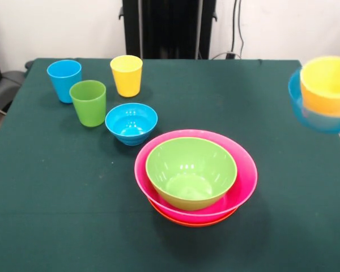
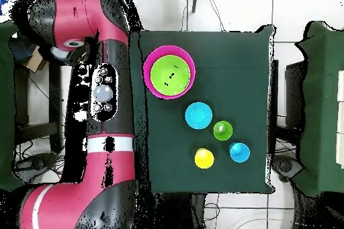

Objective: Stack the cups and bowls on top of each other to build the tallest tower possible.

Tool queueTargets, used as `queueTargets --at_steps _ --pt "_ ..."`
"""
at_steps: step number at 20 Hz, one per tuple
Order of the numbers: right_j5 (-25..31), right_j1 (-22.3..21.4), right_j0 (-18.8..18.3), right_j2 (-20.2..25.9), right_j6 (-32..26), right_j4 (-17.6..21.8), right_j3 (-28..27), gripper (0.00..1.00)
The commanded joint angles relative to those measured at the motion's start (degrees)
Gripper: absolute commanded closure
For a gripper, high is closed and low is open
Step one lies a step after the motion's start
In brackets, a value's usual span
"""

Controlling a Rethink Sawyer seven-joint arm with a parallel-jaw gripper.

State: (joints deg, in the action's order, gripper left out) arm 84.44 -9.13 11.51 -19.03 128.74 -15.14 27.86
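- The lime bowl point(image 1: 191, 171) is nested mouth-up in the pink bowl point(image 1: 242, 181) on the orange bowl point(image 1: 192, 221), mid-bench point(image 1: 56, 215).
- Three cups point(image 1: 88, 102) and a blue bowl point(image 1: 131, 123) are set upright beside.
- The tool's state cannot be told.

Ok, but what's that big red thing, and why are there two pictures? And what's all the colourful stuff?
The big red and black thing is a robot arm, seen from straight above. The other picture looks across the green table at the same things. On it stand a light blue cup, a green cup, a yellow cup and a small blue bowl. A lime green bowl sits inside a pink bowl, on an orange bowl. At the right edge, another blue bowl with a yellow-orange cup inside looks blurred; whether the arm is holding it cannot be told.
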Motion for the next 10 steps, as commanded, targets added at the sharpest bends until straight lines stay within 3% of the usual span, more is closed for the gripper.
queueTargets --at_steps 1,4,10 --pt "-2.68 -6.93 -1.0 1.12 -3.14 5.11 13.83 1.0" --pt "-3.12 -5.94 -2.13 0.85 -5.0 6.49 12.5 1.0" --pt "-3.9 -0.15 -5.4 1.11 -7.09 8.39 4.67 1.0"
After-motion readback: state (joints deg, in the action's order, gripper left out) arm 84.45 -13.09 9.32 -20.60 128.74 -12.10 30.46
